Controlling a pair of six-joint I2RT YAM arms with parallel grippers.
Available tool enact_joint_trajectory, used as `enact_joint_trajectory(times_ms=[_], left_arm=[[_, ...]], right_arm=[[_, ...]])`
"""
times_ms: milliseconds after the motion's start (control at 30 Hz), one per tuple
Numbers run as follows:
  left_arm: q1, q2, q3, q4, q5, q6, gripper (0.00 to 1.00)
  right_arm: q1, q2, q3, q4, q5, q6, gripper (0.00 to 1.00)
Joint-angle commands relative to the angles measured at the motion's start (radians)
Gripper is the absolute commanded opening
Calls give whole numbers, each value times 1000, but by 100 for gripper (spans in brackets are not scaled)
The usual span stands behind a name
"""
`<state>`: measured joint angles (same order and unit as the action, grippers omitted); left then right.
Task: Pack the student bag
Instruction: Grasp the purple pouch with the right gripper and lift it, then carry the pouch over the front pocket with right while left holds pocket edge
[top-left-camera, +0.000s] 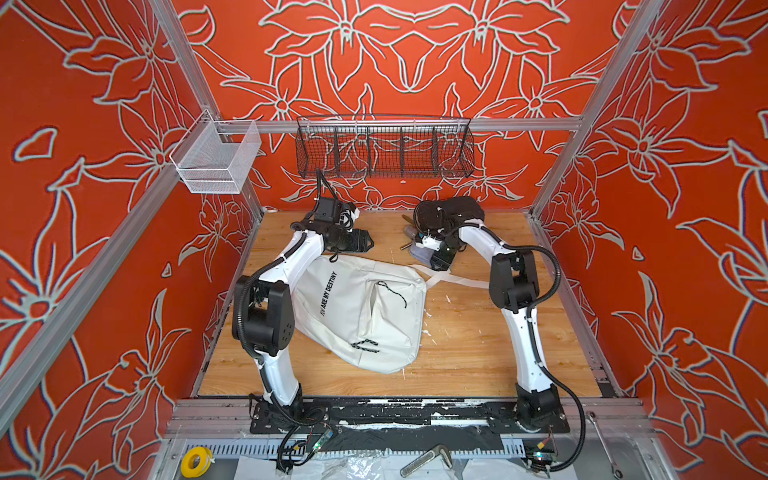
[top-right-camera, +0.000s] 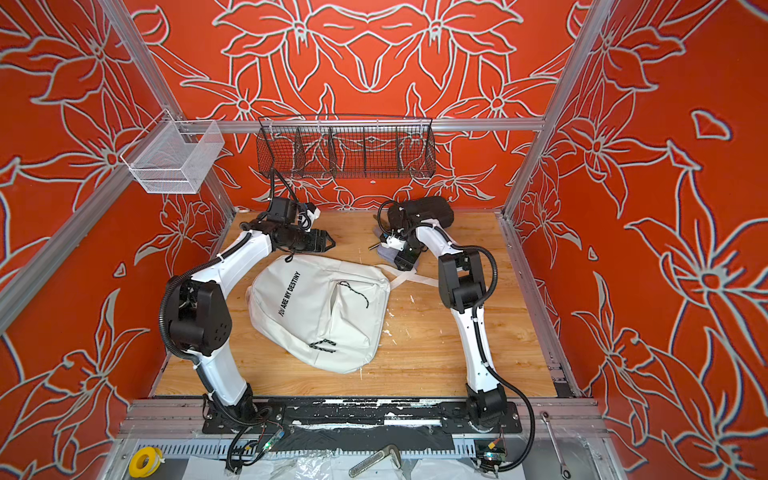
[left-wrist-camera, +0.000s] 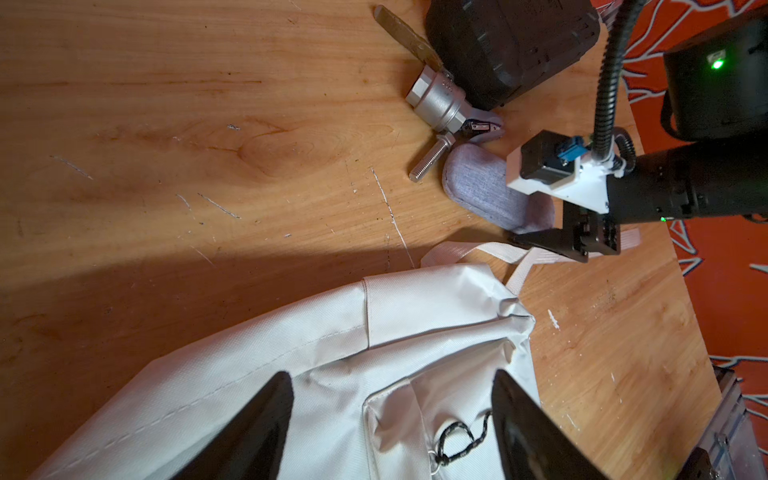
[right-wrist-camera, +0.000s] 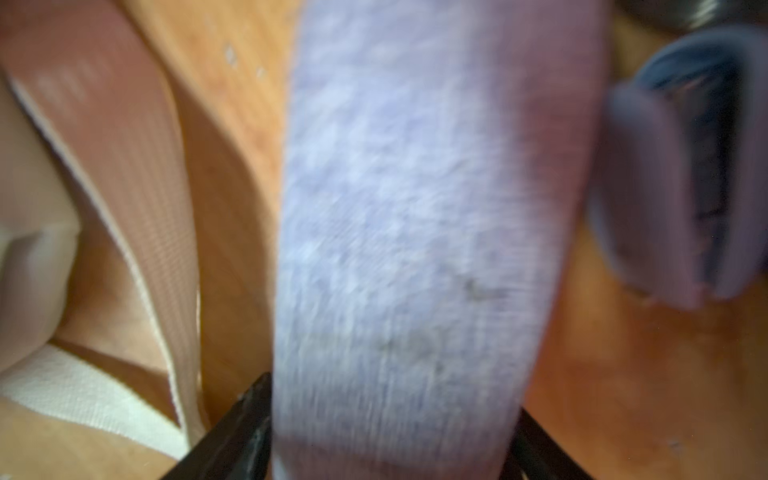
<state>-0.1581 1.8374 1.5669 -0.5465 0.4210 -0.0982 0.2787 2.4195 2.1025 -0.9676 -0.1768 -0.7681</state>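
The white student bag (top-left-camera: 357, 316) (top-right-camera: 316, 316) lies flat mid-table, print side up, and its upper part shows in the left wrist view (left-wrist-camera: 291, 374). My left gripper (top-left-camera: 361, 241) (left-wrist-camera: 392, 415) hovers open over the bag's far edge, with nothing between its fingers. My right gripper (top-left-camera: 440, 262) (right-wrist-camera: 390, 436) is down at the back, its fingers closing around a lavender pouch (left-wrist-camera: 478, 187) (right-wrist-camera: 415, 208) lying on the wood. The right wrist view is blurred.
A black hard case (top-left-camera: 451, 212) (left-wrist-camera: 511, 45) sits at the back. Beside it lie a metal valve fitting (left-wrist-camera: 436, 104), a bolt (left-wrist-camera: 428, 160) and a small open lavender holder (right-wrist-camera: 685, 166). The bag's white straps (top-left-camera: 457, 280) trail beside the pouch. A black wire basket (top-left-camera: 384, 151) and a white one (top-left-camera: 216, 162) hang above.
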Motion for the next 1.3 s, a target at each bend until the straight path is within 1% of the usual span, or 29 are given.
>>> enact_joint_trajectory(times_ms=[0,133,200,333,467,600,667,700,733,800,867,900,1000,1067,1100,1167,1267], left_arm=[[3,6,-7,5,25,-24,75],[3,-1,-7,12,35,-45,75],[3,-11,-14,15,35,-51,75],[3,-51,-50,39,36,-81,76],[3,-122,-102,85,60,-144,79],[3,-191,-159,134,129,-181,81],[3,-220,-179,146,187,-180,81],[2,-233,-186,149,215,-174,81],[0,-250,-196,155,233,-176,81],[-5,-296,-242,199,253,-191,81],[-11,-356,-312,276,234,-235,81],[-15,-383,-350,328,219,-266,81],[-37,-451,-486,531,157,-380,81],[-62,-472,-541,621,96,-435,81],[-76,-476,-557,653,84,-446,81],[-120,-478,-571,670,23,-453,81],[-161,-465,-587,677,-58,-462,81]], right_arm=[[1,-14,-4,-2,58,8,71],[2,-5,22,21,44,50,61],[4,-22,16,41,22,65,53],[6,-107,-16,103,-27,118,43],[5,-263,-114,207,-117,166,42],[16,-408,-232,249,-279,107,41],[41,-453,-278,235,-311,64,41],[54,-459,-275,212,-325,60,41],[66,-460,-262,199,-332,103,41],[85,-450,-230,201,-334,270,37],[110,-465,-256,283,-335,468,35],[129,-482,-289,330,-328,524,35],[218,-563,-427,513,-255,623,36],[260,-592,-469,595,-218,733,36],[271,-600,-475,617,-210,780,35],[298,-615,-495,665,-195,872,34],[337,-651,-549,734,-163,915,35]])
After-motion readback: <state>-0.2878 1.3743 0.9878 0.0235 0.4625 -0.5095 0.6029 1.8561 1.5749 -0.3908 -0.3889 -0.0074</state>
